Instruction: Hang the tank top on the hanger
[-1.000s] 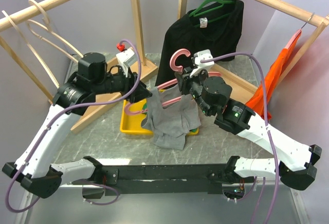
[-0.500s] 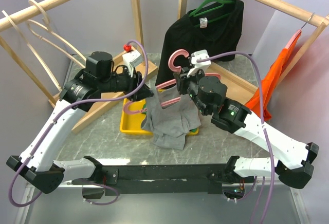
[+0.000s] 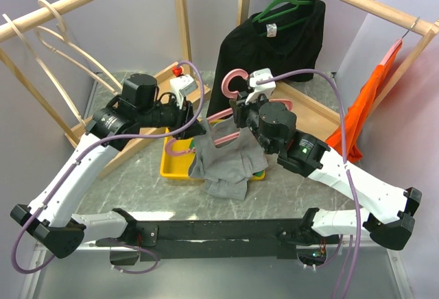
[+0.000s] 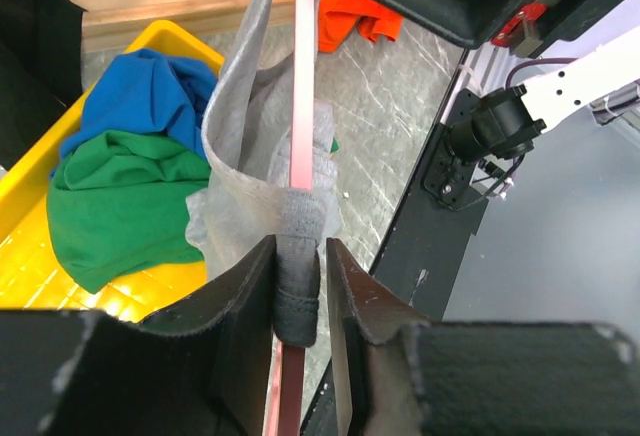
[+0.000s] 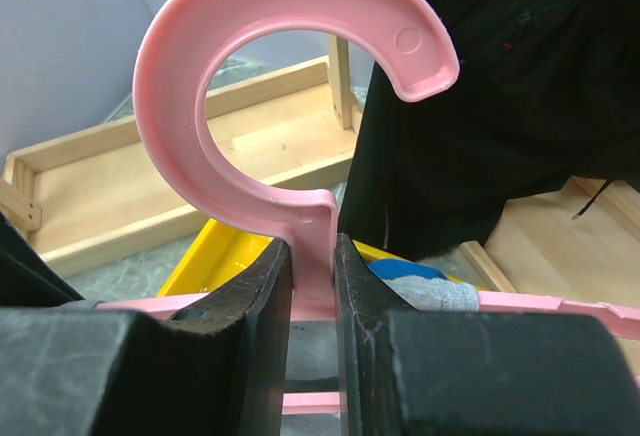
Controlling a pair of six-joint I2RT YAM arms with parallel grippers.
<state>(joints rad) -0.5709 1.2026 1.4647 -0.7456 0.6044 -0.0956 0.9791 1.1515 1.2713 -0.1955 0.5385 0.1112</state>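
The light-grey tank top (image 3: 226,165) hangs from the pink hanger (image 3: 233,83) above the yellow bin, its body drooping onto the table. My right gripper (image 3: 241,103) is shut on the hanger's neck just under the hook (image 5: 300,86). My left gripper (image 3: 200,127) is shut on a grey shoulder strap (image 4: 298,256), which wraps over the hanger's pink arm (image 4: 303,76). The other strap lies on the hanger's right arm (image 5: 430,294).
A yellow bin (image 3: 175,165) holds green (image 4: 120,196) and blue (image 4: 140,91) clothes. A black garment on a green hanger (image 3: 281,7) and an orange top (image 3: 370,100) hang from the wooden rack. Cream hangers (image 3: 55,38) hang at the left.
Both arms have dipped slightly, carrying hanger and strap with them. My left gripper has closed further; the right grip is unchanged.
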